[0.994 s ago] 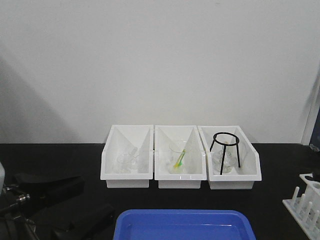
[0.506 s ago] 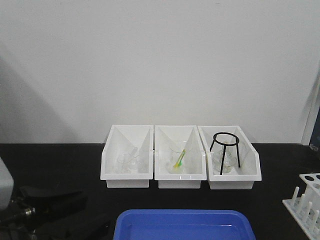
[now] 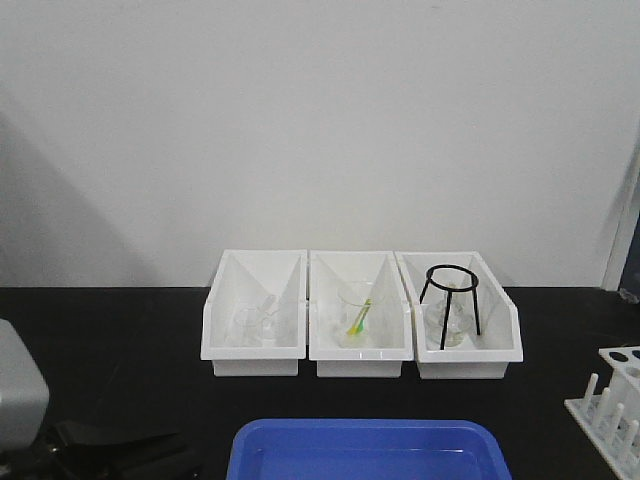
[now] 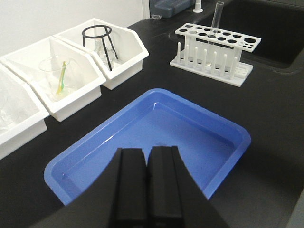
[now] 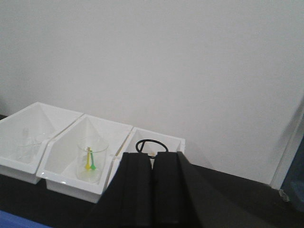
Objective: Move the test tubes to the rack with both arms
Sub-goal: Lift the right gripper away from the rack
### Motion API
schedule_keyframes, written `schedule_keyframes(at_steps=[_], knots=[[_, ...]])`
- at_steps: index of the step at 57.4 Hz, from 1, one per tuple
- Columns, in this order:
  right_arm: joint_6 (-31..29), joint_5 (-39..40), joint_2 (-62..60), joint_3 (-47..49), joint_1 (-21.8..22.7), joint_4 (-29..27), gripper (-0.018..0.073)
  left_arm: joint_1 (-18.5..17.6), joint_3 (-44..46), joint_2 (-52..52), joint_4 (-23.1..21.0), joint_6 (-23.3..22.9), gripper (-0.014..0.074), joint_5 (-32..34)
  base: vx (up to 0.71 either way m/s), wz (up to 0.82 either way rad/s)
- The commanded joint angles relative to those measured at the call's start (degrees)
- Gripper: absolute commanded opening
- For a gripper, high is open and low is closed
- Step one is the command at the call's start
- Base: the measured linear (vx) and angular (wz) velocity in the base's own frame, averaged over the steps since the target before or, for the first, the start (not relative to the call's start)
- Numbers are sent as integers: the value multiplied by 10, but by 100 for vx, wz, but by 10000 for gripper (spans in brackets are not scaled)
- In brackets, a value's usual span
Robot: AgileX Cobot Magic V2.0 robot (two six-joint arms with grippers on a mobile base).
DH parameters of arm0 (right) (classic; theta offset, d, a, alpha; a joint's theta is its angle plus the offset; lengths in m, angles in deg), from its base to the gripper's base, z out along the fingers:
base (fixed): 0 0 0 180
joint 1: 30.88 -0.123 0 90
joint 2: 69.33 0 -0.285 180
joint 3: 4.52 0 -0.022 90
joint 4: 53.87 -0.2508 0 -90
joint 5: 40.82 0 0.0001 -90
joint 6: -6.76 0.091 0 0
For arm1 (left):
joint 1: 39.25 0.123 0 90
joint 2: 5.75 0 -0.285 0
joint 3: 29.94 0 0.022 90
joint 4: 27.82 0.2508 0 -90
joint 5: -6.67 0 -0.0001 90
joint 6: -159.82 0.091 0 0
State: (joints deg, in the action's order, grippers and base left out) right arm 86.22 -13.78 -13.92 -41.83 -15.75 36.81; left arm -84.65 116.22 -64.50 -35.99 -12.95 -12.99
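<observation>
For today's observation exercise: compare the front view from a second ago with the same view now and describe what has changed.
The left arm has moved: its grey wrist housing has come further into view at the lower left edge, while the black links have sunk toward the bottom corner. Nothing was gripped or released. The three white bins, blue tray and rack stayed put.

Matte black, flat-sided fingers on left gripper (image 4: pixel 147 190) and right gripper (image 5: pixel 152 190); boxy silver-grey wrist housing (image 3: pixel 18 385).

Both pincers closed: left pincer (image 4: pixel 147 178), right pincer (image 5: pixel 152 183).
</observation>
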Motion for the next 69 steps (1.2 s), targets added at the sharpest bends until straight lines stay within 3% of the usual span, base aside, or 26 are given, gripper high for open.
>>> schedule_keyframes(at_steps=[1,24,33,41,47,59,69], knots=[[39,20,-17,17,4,28,-8,-1,18,6,-4,-4,-21,31,0,0],[38,33,-25,17,4,41,-8,-1,18,6,-2,-2,-20,33,0,0],[38,33,-25,17,4,41,-8,-1,18,7,33,3,-19,55,0,0],[38,33,-25,17,4,41,-8,12,-5,17,94,48,-17,68,0,0],[38,33,-25,17,4,41,-8,58,-68,44,105,62,-15,123,0,0],[37,33,-25,17,4,41,-8,200,-265,175,54,51,-15,273,0,0],[37,33,-25,17,4,41,-8,311,-415,333,26,41,-15,337,0,0]])
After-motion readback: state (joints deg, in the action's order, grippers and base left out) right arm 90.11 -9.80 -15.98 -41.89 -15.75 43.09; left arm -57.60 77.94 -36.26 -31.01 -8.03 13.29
